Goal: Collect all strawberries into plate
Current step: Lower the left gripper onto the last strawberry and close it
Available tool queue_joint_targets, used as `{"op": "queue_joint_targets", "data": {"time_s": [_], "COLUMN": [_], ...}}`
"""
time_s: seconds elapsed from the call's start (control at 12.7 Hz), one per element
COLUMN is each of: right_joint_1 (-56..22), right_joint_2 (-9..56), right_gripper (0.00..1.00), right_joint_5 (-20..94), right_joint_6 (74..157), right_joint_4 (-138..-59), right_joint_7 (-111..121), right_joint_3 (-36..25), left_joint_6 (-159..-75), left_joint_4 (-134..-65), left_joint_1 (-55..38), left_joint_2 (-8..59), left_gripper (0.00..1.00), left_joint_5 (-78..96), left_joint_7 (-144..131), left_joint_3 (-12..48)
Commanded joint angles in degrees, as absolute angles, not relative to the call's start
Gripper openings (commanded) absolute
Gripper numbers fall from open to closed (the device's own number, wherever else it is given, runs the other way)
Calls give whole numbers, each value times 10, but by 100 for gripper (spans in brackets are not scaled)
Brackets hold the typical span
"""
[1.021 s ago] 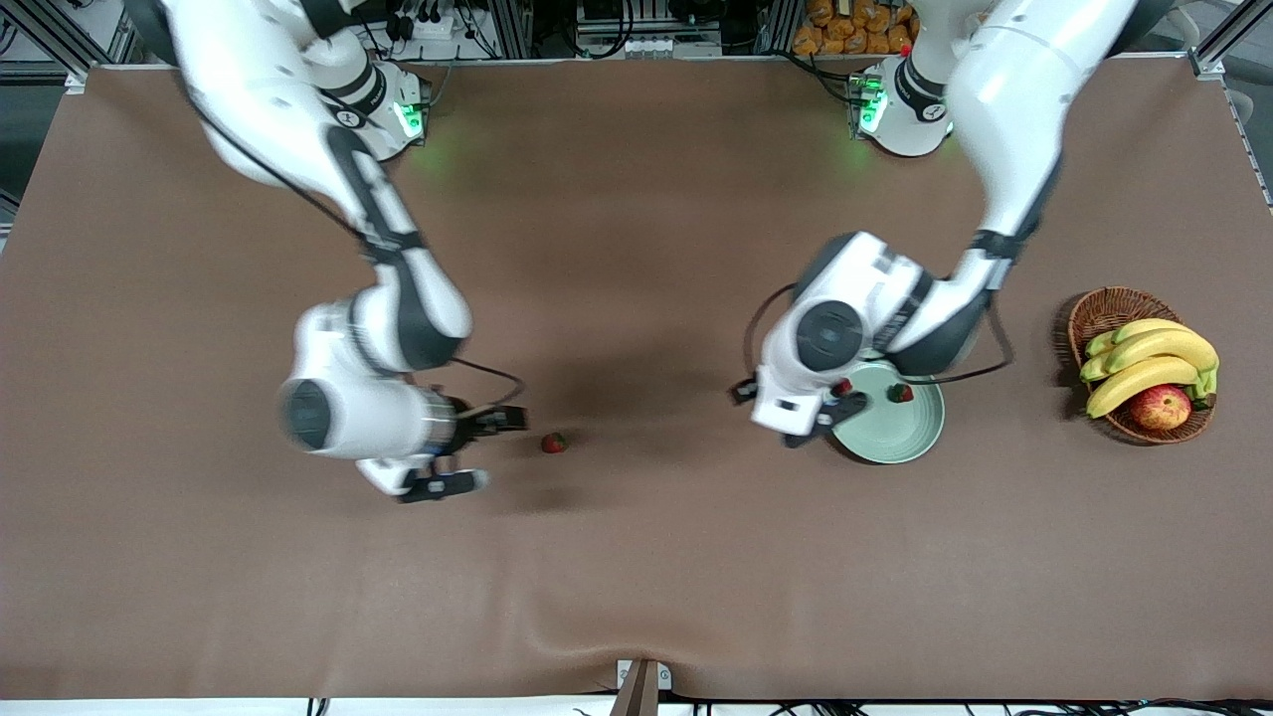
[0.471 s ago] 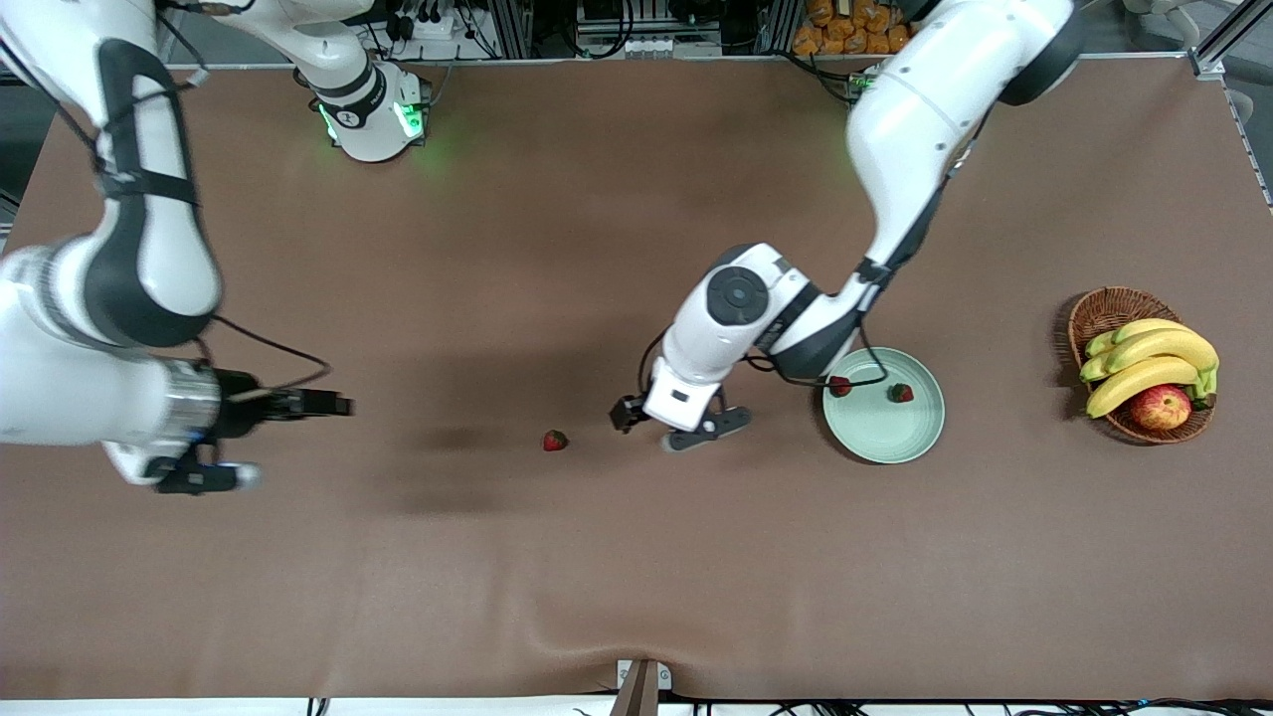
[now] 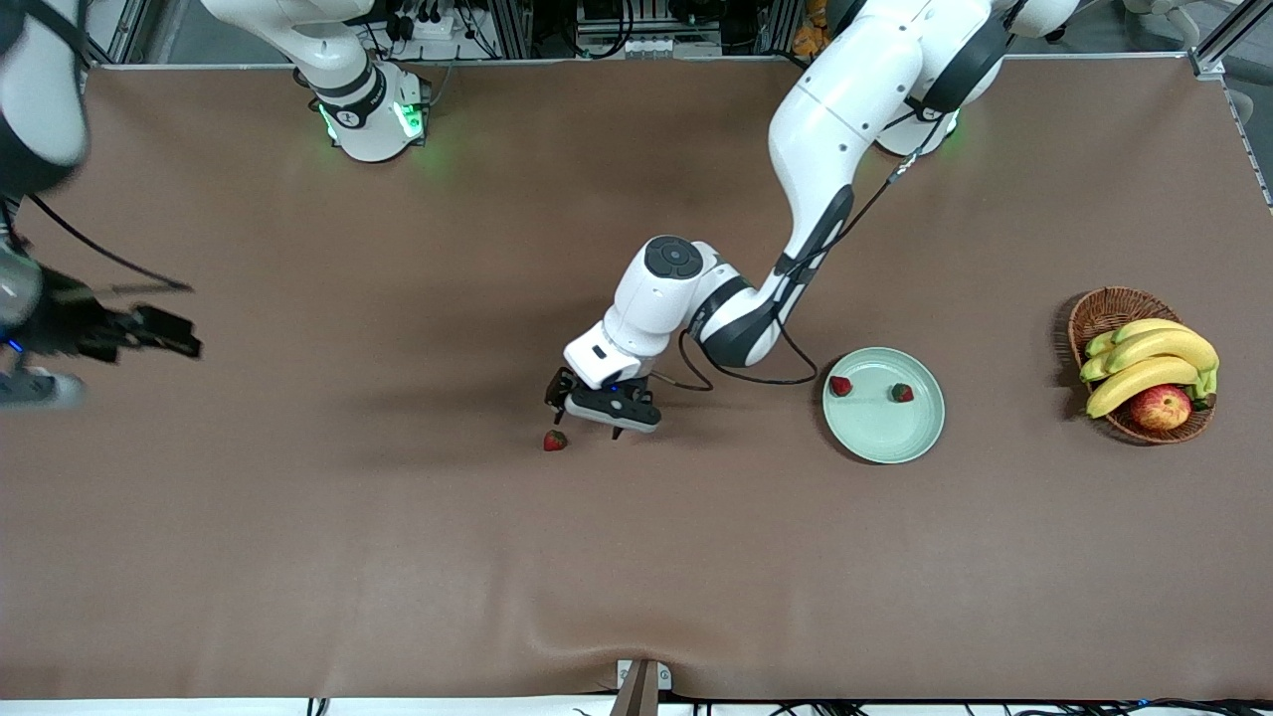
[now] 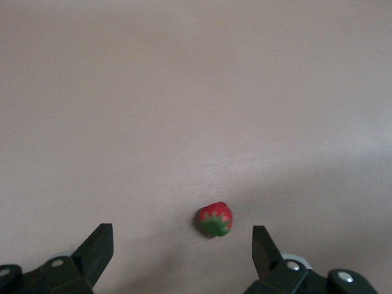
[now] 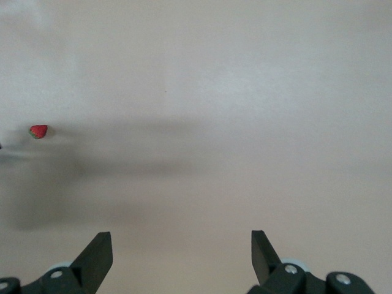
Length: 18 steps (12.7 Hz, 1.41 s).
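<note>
Two strawberries lie in the plate (image 3: 882, 428), one (image 3: 840, 386) near its rim toward the middle of the frame and one (image 3: 901, 393) close by, at the right of centre in the front view; the third strawberry (image 3: 555, 440) sits on the bare brown bench (image 3: 636, 557) near the middle of the frame, well apart from the plate, toward the left arm's end. The left claw (image 3: 587, 403) hangs just above and beside this berry, its jaws spread wide with nothing between them; in the left wrist view the berry (image 4: 214, 218) shows between the two dark fingertips (image 4: 95, 251), green cap toward the camera. In the front view the claw's body hides part of its own fingers. The right claw (image 3: 109, 343) is at the left edge of the frame over the bench, blurred and partly cut off; the right wrist view shows its jaws wide apart (image 5: 180, 257) and empty, with the lone berry (image 5: 38, 131) tiny at the left of that picture. A wicker basket (image 3: 1109, 313) with bananas (image 3: 1154, 363) and an apple (image 3: 1160, 406) stands at the right edge. Half a second earlier the left claw hung between berry and plate; it has since swung over to the berry, while the right claw has drawn back farther toward the frame's left edge. The berries have not moved.
</note>
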State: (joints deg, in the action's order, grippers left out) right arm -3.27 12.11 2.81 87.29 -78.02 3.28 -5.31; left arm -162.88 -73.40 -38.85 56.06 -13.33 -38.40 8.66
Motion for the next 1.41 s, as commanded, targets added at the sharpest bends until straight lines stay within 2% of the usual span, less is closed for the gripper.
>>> {"op": "queue_joint_targets", "data": {"time_s": [0.0,0.08,0.31,0.47,0.63,0.94,1.34], "right_joint_1": [-11,-5,9,9,14,18,17], "right_joint_2": [105,105,105,97,78,49,28], "right_gripper": [100,100,100,100,100,100,100], "right_joint_5": [15,15,-3,-26,-25,-25,-16], "right_joint_6": [870,870,872,872,869,846,765], "right_joint_4": [-798,-799,-799,-795,-796,-795,-797], "right_joint_7": [47,51,51,52,51,50,44], "right_joint_3": [-46,-46,-47,-46,-46,-46,-45], "left_joint_6": [-1659,-1664,-1665,-1665,-1666,-1666,-1666], "left_joint_4": [-662,-648,-582,-576,-567,-554,-542], "left_joint_1": [-416,-430,-462,-471,-475,-478,-478], "left_joint_2": [621,628,680,688,700,719,729], "left_gripper": [95,90,85,81,72,65,56], "left_joint_5": [-130,-130,-130,-130,-130,-130,-130], "left_joint_7": [-246,-214,-199,-197,-180,-177,-177], "left_joint_3": [63,51,19,4,-7,-8,-8]}}
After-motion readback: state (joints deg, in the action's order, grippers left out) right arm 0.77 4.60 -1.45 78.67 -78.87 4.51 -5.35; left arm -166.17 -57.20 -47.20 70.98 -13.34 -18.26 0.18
